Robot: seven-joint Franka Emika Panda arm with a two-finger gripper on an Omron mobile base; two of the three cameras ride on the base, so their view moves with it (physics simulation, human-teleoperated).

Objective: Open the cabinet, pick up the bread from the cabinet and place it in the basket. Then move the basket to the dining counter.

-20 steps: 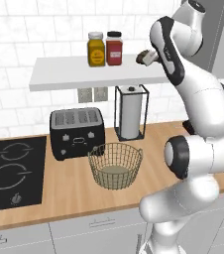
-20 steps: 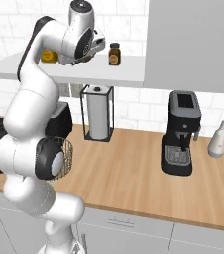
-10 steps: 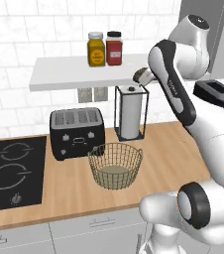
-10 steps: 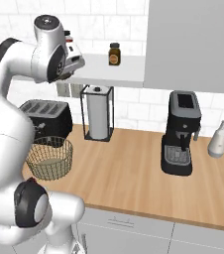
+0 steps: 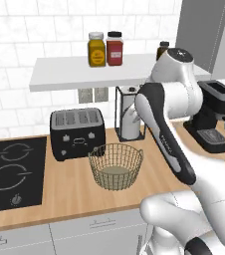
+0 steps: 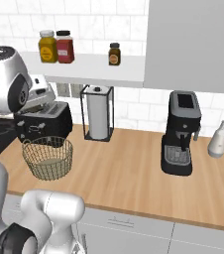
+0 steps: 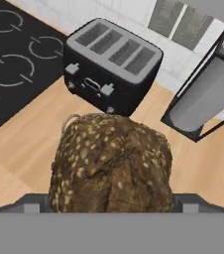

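Bread [image 7: 111, 163] sits right at the gripper, large in the hand view, hanging above the wooden counter [image 7: 193, 163] just in front of the toaster [image 7: 111, 64]. The fingertips are hidden behind the roll, so I judge the gripper closed on it from the way it hangs there with nothing under it; can't read the actual gap.

Handling, my read: small lumpy roll, light, crusty outside and likely soft inside. Surface is rough and seeded, so slip risk is low, but a hard squeeze would dent it. Hold looks to be across the widest part of the body, which is the right place; the knobby top edge would be a poor grip point.

Basket [image 5: 116, 165] stands on the counter [image 5: 59, 191] just in front of and to the right of the toaster [image 5: 78, 132], paper towel holder [image 5: 129, 114] behind it. It is open thin wire mesh, probably very light. A drop from height could nudge or tip it, so release low over the flat bottom. For the later carry to the dining counter, the rim [image 6: 47, 145] looks like the only sensible grip, and expect it to flex.
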